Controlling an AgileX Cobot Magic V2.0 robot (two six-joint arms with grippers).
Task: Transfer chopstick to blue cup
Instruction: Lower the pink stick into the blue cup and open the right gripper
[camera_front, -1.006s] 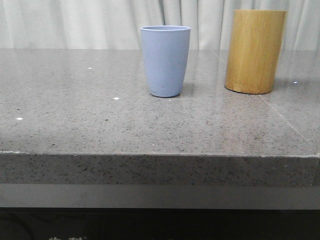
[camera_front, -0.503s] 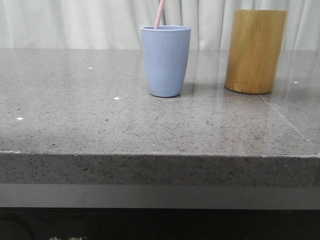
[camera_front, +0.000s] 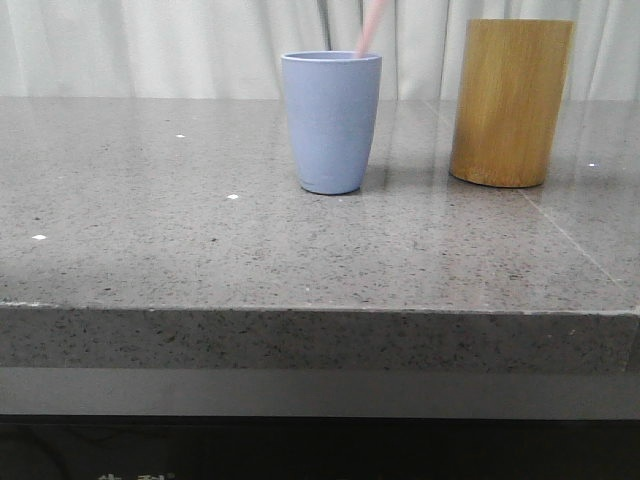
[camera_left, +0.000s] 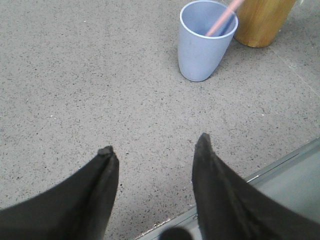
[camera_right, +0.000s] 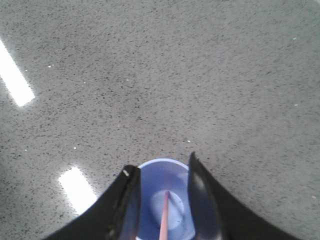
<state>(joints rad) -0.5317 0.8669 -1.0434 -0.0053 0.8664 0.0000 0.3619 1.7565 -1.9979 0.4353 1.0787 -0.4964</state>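
Note:
The blue cup (camera_front: 331, 120) stands upright mid-table. A pale-pink chopstick (camera_front: 368, 30) sticks out of it, blurred and leaning right toward the rim. In the left wrist view the chopstick (camera_left: 222, 20) rests against the rim of the cup (camera_left: 205, 45). My right gripper (camera_right: 159, 163) hangs straight above the cup (camera_right: 150, 192), jaws apart, with the chopstick (camera_right: 164, 215) standing loose between them, its tip on the cup's floor. My left gripper (camera_left: 155, 145) is open and empty over the table near its front edge. Neither gripper shows in the front view.
A taller yellow-brown bamboo cylinder (camera_front: 510, 100) stands just right of the blue cup, also in the left wrist view (camera_left: 262, 20). The grey speckled stone table (camera_front: 150, 230) has its front edge (camera_front: 320, 310) close to the camera. White curtains hang behind.
One second ago the cup showed no chopstick. Half a second ago a chopstick stood at the cup's left side. Now it leans to the right side and is blurred.

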